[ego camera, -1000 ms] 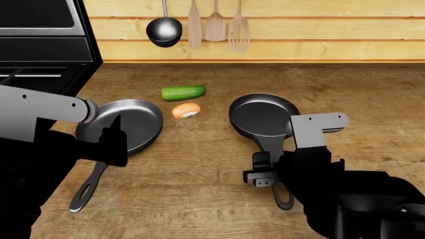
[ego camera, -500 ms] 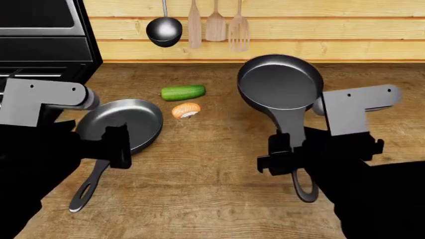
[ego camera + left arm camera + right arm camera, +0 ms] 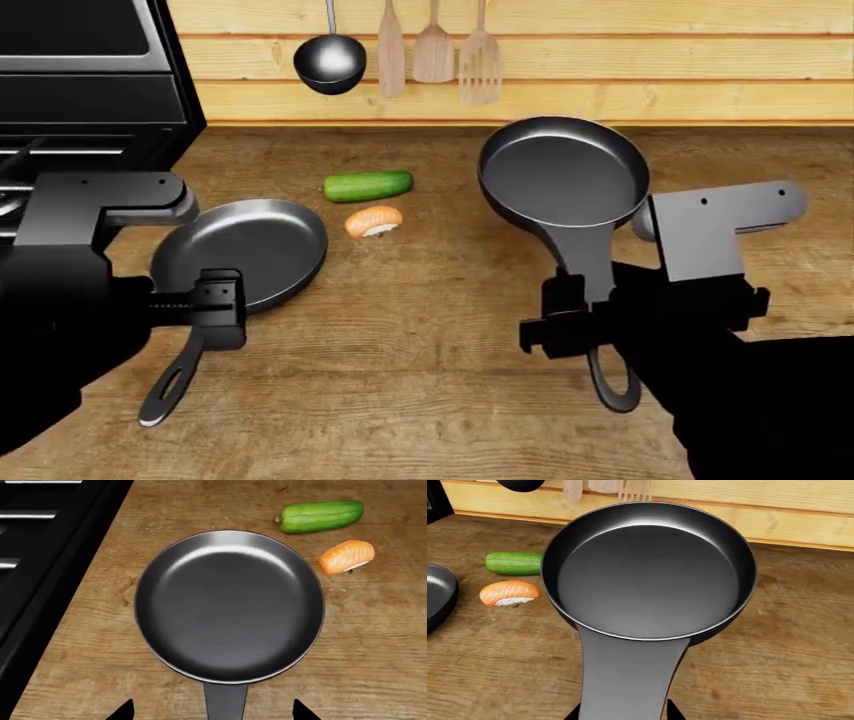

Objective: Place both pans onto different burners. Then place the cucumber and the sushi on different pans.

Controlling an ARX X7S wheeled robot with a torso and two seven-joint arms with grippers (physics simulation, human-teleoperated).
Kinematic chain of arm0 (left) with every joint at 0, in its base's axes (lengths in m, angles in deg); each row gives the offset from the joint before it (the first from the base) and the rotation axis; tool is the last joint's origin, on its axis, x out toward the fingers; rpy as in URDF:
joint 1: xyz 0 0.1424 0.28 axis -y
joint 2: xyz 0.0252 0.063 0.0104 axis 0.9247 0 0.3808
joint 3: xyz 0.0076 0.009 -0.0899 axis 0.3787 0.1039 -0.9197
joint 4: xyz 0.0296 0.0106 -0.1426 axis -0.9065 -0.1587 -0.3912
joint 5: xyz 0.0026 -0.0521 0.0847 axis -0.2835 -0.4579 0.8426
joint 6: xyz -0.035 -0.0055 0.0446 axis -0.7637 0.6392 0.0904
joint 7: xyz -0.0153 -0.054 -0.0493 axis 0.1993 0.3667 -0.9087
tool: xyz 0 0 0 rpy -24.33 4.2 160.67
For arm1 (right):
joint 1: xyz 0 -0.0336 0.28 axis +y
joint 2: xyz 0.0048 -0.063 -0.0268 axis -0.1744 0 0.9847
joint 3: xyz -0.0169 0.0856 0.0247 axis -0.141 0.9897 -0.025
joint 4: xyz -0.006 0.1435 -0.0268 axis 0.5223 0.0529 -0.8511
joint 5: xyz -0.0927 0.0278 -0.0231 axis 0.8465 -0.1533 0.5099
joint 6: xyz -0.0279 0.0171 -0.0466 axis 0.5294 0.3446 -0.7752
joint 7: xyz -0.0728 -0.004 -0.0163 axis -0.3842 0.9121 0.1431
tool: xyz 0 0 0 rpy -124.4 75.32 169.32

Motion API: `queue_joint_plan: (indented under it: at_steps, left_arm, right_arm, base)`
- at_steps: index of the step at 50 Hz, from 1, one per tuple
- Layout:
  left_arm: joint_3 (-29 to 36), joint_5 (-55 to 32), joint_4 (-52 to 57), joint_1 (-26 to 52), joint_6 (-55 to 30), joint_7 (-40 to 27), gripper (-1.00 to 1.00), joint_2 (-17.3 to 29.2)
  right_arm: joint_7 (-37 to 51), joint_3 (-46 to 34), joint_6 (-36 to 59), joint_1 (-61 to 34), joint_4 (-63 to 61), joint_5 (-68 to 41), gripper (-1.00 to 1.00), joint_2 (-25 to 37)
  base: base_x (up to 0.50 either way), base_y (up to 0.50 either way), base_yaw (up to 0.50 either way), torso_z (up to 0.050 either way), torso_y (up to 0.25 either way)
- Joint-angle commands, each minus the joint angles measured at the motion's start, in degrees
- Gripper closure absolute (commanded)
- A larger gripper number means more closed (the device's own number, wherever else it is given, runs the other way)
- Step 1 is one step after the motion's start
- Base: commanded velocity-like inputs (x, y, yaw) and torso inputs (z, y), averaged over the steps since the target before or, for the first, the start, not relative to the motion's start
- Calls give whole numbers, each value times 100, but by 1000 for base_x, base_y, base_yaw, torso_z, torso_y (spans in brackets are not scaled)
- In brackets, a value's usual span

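While the right gripper (image 3: 577, 325) is clamped on the handle of the right pan (image 3: 565, 180), that pan is held clear of the wooden counter (image 3: 427, 380), its bowl tilted toward the head camera and overlapping the foot of the plank wall (image 3: 667, 95). The right wrist view confirms the handle running straight back between the closed jaws.

The left pan (image 3: 243, 250) rests flat on the counter, just beside the black stove (image 3: 80, 110). The left gripper (image 3: 214, 310) sits over this pan's handle; in the left wrist view its fingertips (image 3: 123, 711) stand apart on either side of the handle, not touching it, so the pincer is open.

The cucumber (image 3: 367, 186) lies on the counter between the two pans, toward the wall. The sushi (image 3: 374, 221) lies just in front of it, near the left pan's rim but apart from it. Neither item touches a pan.

The burners are not discernible in any view; only the stove's dark edge and silver trim show.

A steel ladle (image 3: 330, 58), two wooden spatulas (image 3: 391, 45) and a wooden slotted fork (image 3: 479, 60) hang on the wall.
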Motion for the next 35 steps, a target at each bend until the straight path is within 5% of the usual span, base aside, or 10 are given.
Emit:
queue_joint_plan:
  at_steps: [1, 35]
  left_arm:
    - [443, 13, -233, 195, 62, -157, -100, -37]
    - [866, 836, -600, -210, 170, 469, -100, -300]
  right_arm:
    - [-307, 202, -30, 82, -19, 296, 100, 38]
    - [-559, 203, -136, 275, -13, 474, 100, 142]
  base:
    - [0, 0, 0, 0, 0]
    - [0, 0, 0, 1, 2]
